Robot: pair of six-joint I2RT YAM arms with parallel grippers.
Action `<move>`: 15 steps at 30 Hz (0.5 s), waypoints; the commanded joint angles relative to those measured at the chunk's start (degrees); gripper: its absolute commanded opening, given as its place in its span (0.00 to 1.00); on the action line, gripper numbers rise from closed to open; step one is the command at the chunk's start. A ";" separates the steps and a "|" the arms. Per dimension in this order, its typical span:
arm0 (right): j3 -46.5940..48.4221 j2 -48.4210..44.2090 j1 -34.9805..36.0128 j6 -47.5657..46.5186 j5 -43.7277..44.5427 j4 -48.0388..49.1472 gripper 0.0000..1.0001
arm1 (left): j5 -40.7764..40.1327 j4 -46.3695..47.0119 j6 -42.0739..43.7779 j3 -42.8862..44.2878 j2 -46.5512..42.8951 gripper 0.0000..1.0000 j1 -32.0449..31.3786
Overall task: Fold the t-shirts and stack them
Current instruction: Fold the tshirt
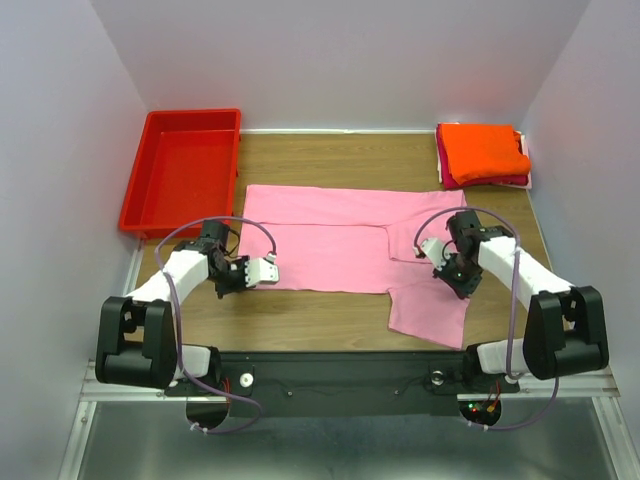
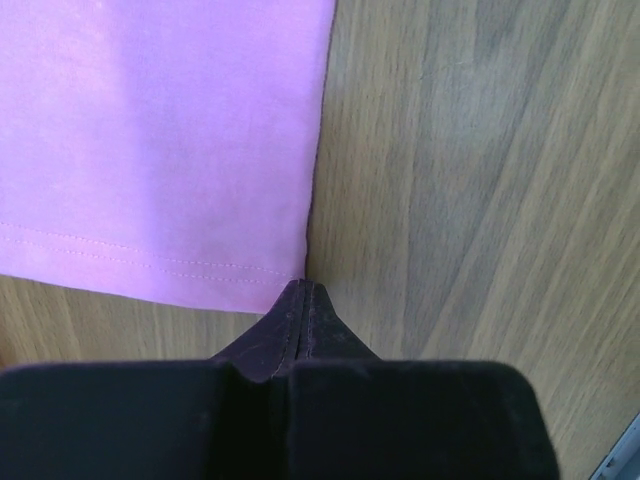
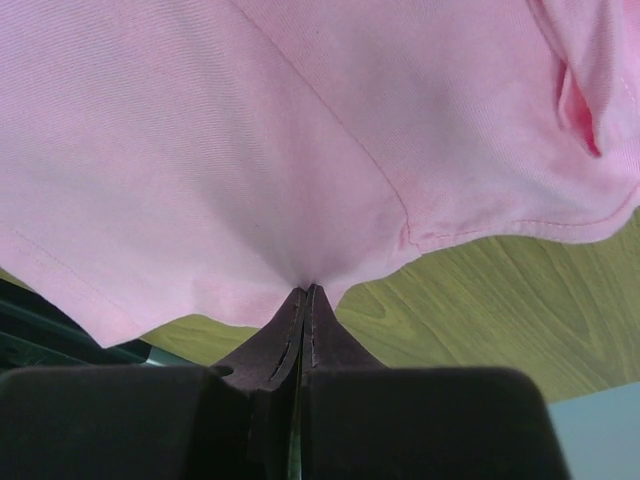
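Here the light pink shirt (image 1: pixel 330 240) lies spread flat across the middle of the wooden table (image 1: pixel 330 320), one sleeve hanging toward six o'clock near the right arm. The left tool (image 1: pixel 268 270) sits at the shirt's corner around eight o'clock; in the left wrist view its fingers (image 2: pixel 300 320) are pressed together with their tips right at the hemmed corner of the cloth (image 2: pixel 160 130) — whether any fabric is caught between them I cannot tell. The right tool (image 1: pixel 432 247) sits by the sleeve seam around three o'clock, its fingers (image 3: pixel 305 325) closed and pinching a fold of pink fabric (image 3: pixel 300 140) that puckers at their tips. At two o'clock, an orange shirt (image 1: pixel 483 150) lies folded on a darker pink-red one (image 1: pixel 448 180). A red tray (image 1: pixel 185 170) stands at ten o'clock.
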 commanded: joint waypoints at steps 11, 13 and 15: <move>5.80 -4.74 -1.81 -1.94 0.50 -4.29 0.01 | 6.41 -8.44 -3.08 8.99 -1.33 0.00 2.06; 6.60 -4.92 -2.51 -2.20 0.41 -5.08 0.01 | 6.94 -9.15 -3.26 9.70 -1.06 0.00 2.32; 7.13 -5.44 -3.04 -2.46 0.41 -5.43 0.01 | 6.86 -9.15 -3.18 9.62 -0.98 0.00 2.32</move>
